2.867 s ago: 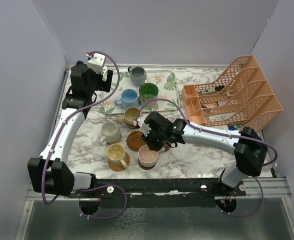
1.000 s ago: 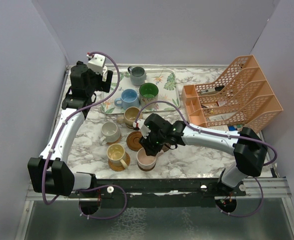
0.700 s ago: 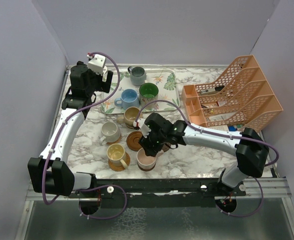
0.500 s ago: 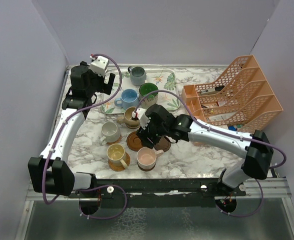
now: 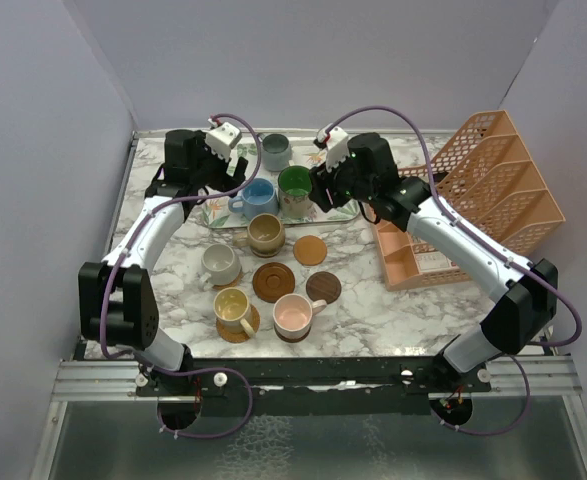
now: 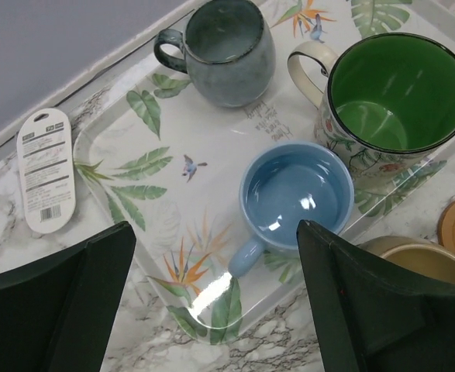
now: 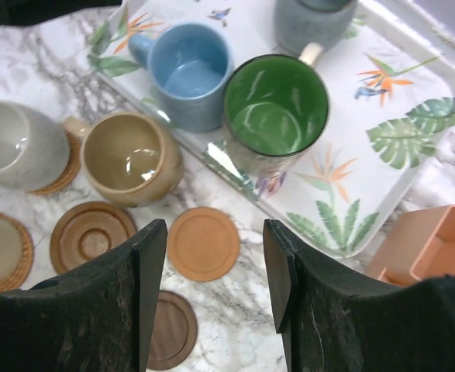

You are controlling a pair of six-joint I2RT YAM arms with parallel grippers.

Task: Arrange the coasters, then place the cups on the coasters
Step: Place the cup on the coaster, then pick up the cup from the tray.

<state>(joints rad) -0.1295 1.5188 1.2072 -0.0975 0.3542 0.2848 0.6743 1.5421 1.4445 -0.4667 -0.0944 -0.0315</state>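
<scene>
Left gripper (image 6: pixel 215 232) upper left, jaws apart and empty, hovers over the light blue cup (image 6: pixel 295 194) on the tray (image 6: pixel 204 136). Right gripper (image 7: pixel 214 232), jaws also apart and empty, hangs near the green cup (image 7: pixel 276 105), upper middle. Three bare coasters (image 5: pixel 273 281) lie mid-frame. Step looks like fetching tray cups; next move needs a descent and a rim grip.

Both arms outstretched, left hand (image 6: pixel 211 302) and right hand (image 7: pixel 214 287) open.

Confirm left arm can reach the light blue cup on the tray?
Probably yes. The left gripper is open and hangs above the light blue cup, nothing between them. The green-lined mug stands close beside it and the right gripper hovers nearby, so clearance on that side looks tight.
</scene>
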